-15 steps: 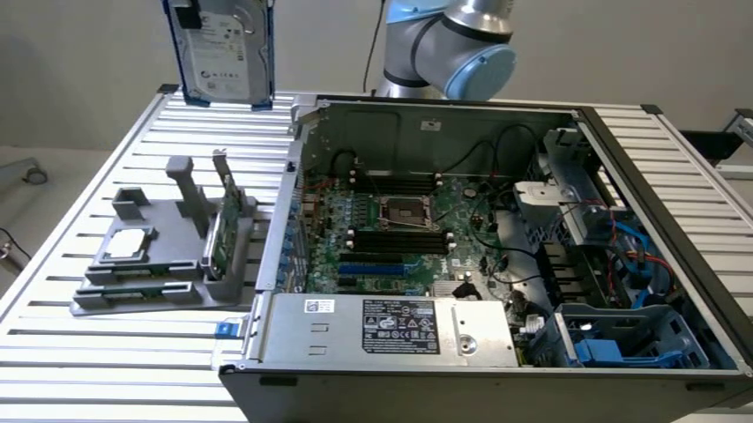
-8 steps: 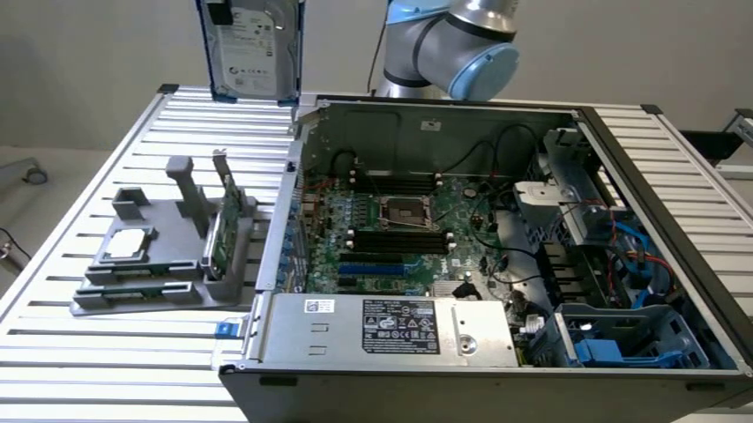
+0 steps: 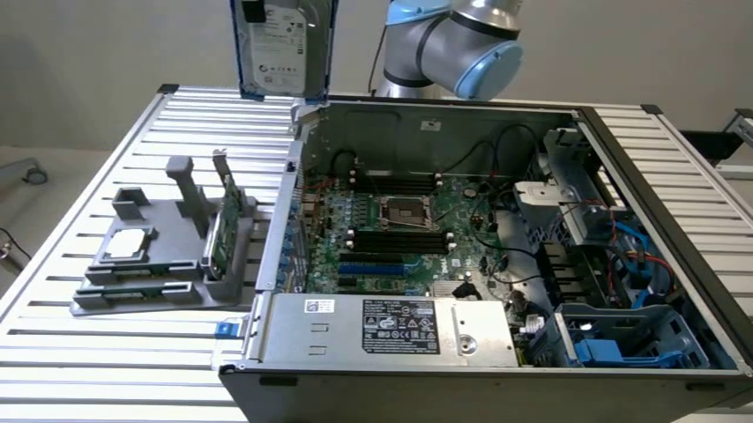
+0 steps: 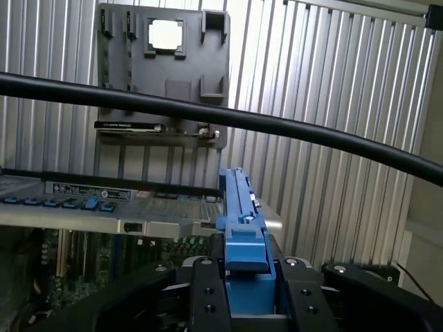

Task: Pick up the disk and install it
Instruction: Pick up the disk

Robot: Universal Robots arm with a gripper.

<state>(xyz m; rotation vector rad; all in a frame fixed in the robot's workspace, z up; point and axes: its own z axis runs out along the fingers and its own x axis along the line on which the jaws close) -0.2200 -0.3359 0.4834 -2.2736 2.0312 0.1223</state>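
Observation:
The disk (image 3: 282,48), a silver-grey drive with a white label in a blue frame, hangs upright high above the back left corner of the open computer case (image 3: 471,220). In the wrist view my gripper (image 4: 246,283) is shut on it. The black fingers (image 4: 208,290) press against both sides of the disk's blue frame (image 4: 242,228), which sticks out edge-on beyond them. The case wall and the motherboard lie below it.
A grey holder (image 3: 165,256) on the slatted table (image 3: 94,352) carries a small square silver chip (image 3: 127,245) and an upright green circuit card (image 3: 224,229). Blue drive bays (image 3: 612,348) sit in the case's near right corner. A black cable (image 4: 208,114) crosses the wrist view.

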